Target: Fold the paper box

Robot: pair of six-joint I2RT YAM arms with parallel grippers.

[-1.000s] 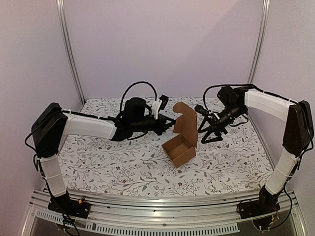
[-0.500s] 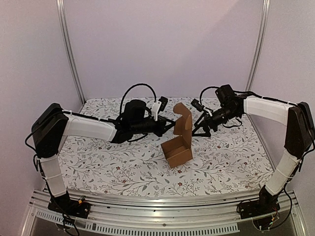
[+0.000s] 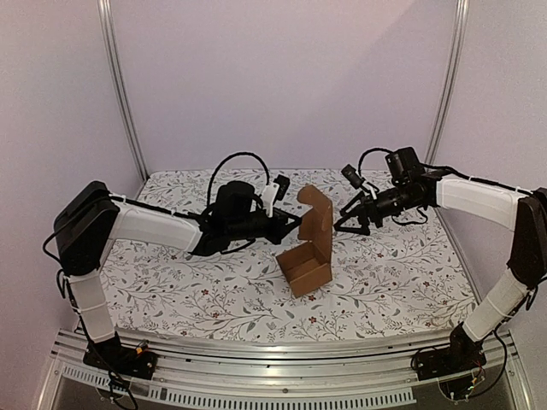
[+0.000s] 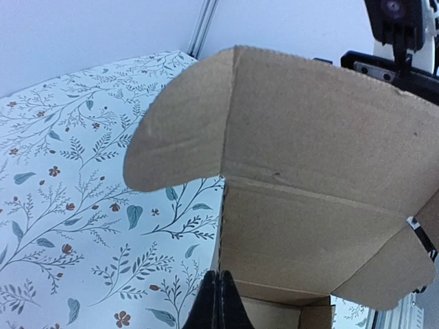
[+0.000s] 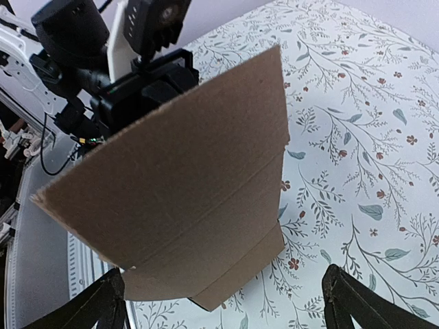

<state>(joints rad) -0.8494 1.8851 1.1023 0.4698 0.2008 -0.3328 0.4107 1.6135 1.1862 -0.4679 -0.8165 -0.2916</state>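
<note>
Plain brown corrugated cardboard box, unmarked, only partly folded. Resting near the middle of the floral-patterned table, turned at an angle so that one corner faces the near edge. Lower part already shaped into a shallow open tray with four low walls, hollow facing up. Tall lid panel standing up from the right-hand wall, its upper section bent forward along a crease and overhanging the tray. Seen from the left wrist: bare inner face of the lid, parallel crease lines and rounded side flaps hanging loose at both sides. Seen from the right wrist: smooth outer back face, creased across, leaning slightly.
</note>
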